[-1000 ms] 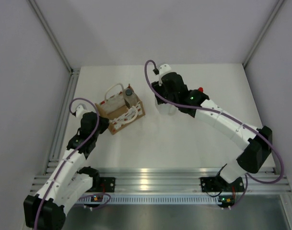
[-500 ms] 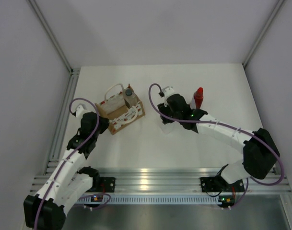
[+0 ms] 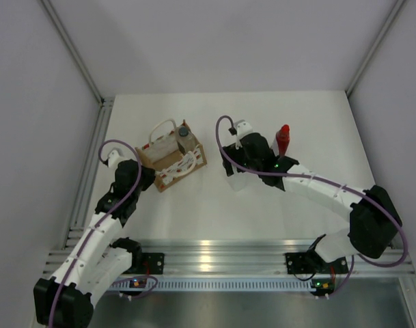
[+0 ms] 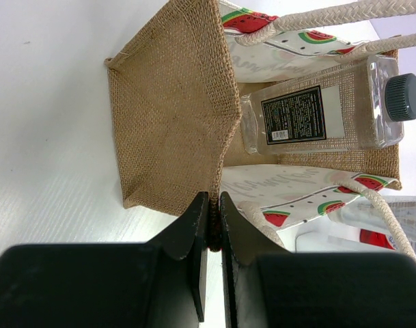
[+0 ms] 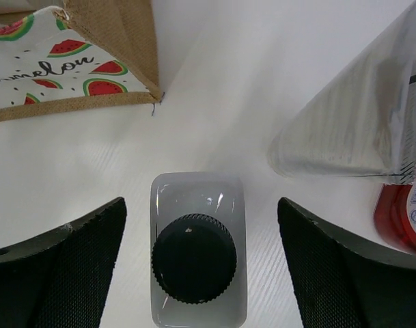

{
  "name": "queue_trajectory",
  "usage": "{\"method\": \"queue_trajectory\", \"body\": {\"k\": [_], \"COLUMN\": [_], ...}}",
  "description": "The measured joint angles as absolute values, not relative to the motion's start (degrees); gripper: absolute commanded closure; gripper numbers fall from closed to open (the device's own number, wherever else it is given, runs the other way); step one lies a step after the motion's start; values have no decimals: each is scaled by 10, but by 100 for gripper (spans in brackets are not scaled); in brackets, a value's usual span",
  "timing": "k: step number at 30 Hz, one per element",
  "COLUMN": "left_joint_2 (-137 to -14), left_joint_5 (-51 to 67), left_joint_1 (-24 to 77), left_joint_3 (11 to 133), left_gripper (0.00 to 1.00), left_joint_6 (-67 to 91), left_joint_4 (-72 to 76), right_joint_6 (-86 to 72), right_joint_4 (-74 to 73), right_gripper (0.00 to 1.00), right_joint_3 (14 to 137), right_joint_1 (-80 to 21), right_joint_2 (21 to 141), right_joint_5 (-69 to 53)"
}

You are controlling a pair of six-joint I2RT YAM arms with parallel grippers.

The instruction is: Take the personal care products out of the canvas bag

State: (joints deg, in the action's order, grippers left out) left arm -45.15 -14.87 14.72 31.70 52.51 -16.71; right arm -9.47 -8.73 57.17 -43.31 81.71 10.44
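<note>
You have the canvas bag with its mouth open upward: tan burlap ends, white side panels printed with red watermelon slices, and white rope handles. 1 product is inside it, a clear squarish bottle with a black label and a dark ribbed cap. It stands upright, its cap just past the rim.

The other 3 are out, all to the right of the bag in the top view. Near the bag's corner a pale bottle stands upright, black cap on top. Farther from the bag is the silvery-grey tube; you cannot tell whether it lies or stands. Just beside it the red bottle stands upright, pointed cap up.
</note>
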Motion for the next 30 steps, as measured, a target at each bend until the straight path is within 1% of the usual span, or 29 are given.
{"method": "queue_trajectory", "body": {"k": [8, 14, 16, 19, 22, 26, 30], "left_joint_2": [-451, -451, -451, -451, -451, -451, -451], "left_joint_5": [-149, -149, -149, -149, -150, -151, -151], "left_joint_1": [147, 147, 147, 147, 147, 147, 147], "left_joint_3": [316, 316, 316, 316, 316, 316, 316], "left_gripper": [100, 100, 100, 100, 100, 100, 100], "left_joint_6": [525, 525, 525, 525, 525, 525, 525], "left_joint_4": [-166, -166, -166, -166, -166, -166, -166], "right_joint_6": [-81, -66, -62, -61, -61, -62, -63], "right_joint_4": [-100, -103, -105, -107, -112, -126, -148], "right_gripper": [10, 11, 12, 17, 23, 25, 26], "right_joint_3": [614, 680, 710, 768, 839, 914, 964], "right_joint_1": [-433, -433, -434, -438, -443, -453, -469], "right_joint_2": [803, 796, 802, 833, 892, 977, 1048], "right_joint_5": [104, 94, 79, 58, 42, 29, 29]}}
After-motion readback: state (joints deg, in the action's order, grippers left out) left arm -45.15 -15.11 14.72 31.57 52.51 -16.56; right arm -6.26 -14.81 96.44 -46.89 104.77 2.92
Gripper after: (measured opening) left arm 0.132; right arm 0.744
